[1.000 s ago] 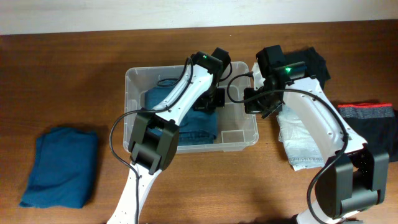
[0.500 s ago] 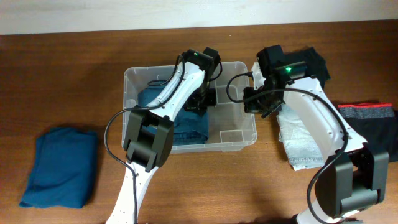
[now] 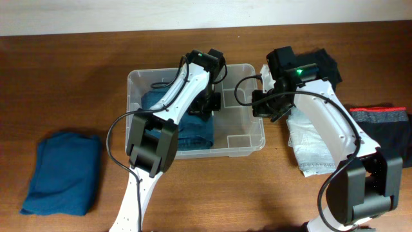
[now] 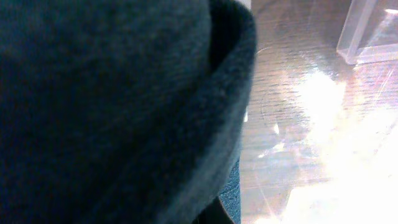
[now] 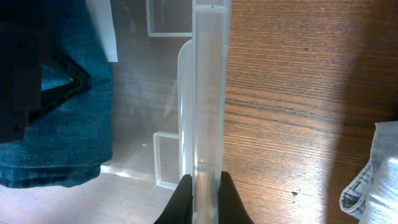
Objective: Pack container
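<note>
The clear container [image 3: 238,147] stands mid-table. A folded blue garment [image 3: 193,132] lies in its left part. My left gripper [image 3: 207,103] reaches down into the container and is shut on this garment. In the left wrist view the dark fabric [image 4: 112,106] fills most of the picture, with one fingertip [image 4: 211,214] just showing and the container floor [image 4: 311,124] to the right. My right gripper [image 3: 262,106] is shut on the container's right wall; in the right wrist view both fingers [image 5: 204,193] clamp the wall [image 5: 208,93], with the garment [image 5: 68,143] inside.
Another folded blue garment [image 3: 61,174] lies on the table at the left. A white-grey garment [image 3: 309,145], a black one [image 3: 325,64] and a dark one with a red band [image 3: 383,129] lie at the right, beside the right arm.
My left gripper has moved left inside the container, and the blue garment has shifted left with it. The right gripper and the container have stayed put.
</note>
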You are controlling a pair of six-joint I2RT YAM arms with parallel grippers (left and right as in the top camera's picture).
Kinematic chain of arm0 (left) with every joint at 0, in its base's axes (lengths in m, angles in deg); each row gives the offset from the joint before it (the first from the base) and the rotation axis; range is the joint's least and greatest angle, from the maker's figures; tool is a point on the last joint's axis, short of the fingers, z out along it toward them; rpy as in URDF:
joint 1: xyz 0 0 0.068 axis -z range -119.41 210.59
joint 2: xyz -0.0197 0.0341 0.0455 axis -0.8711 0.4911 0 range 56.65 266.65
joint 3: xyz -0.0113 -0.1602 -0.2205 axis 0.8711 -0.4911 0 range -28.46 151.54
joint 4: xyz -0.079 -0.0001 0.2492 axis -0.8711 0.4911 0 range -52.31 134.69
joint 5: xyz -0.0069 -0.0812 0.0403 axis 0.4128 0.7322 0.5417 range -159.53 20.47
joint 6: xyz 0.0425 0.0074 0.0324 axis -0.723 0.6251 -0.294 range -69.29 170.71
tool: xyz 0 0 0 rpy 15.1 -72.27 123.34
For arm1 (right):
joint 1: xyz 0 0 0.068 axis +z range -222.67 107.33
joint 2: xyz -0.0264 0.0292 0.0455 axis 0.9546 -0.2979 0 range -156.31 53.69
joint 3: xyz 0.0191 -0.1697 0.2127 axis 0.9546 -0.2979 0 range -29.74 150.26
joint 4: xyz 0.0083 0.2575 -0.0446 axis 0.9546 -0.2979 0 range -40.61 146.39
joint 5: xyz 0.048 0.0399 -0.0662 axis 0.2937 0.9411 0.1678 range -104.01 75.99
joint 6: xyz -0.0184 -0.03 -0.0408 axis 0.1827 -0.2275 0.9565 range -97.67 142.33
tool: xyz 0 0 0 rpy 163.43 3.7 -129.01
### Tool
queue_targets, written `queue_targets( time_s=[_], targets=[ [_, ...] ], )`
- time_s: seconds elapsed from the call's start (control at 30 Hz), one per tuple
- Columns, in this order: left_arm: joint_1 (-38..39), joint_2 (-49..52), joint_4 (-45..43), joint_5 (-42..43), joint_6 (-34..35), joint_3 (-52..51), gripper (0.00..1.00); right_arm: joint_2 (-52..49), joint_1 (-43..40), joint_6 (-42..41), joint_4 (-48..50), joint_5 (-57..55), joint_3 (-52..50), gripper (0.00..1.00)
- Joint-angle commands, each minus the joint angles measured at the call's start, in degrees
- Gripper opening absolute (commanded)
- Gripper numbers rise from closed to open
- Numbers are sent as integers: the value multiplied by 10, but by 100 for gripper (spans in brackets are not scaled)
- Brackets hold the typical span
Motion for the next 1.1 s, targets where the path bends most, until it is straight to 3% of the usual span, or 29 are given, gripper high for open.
queue_targets(
  time_s=[0.0,0.37,0.57,0.67,0.73,0.77,0.93,1.07],
  targets=[
    [-37,10,12,-90,-16,-19,1,1,-17,7,-9,-37,9,4],
    [-37,-1,14,-84,-23,-12,1,1,-17,3,-9,-37,9,4],
    [-37,-39,20,-21,-61,26,1,1,-17,3,-9,-33,9,6],
    [-36,-68,27,15,-82,43,1,1,-17,3,-9,-31,9,22],
    [-35,-91,33,18,-83,51,2,1,-17,3,-9,-31,9,28],
    [-35,-103,34,18,-88,53,5,1,-17,3,-9,-31,9,35],
    [-36,-173,35,18,-116,57,37,1,-17,3,-29,-26,37,48],
    [-36,-223,31,15,-117,57,51,1,-17,6,-65,-27,94,65]
  ],
)
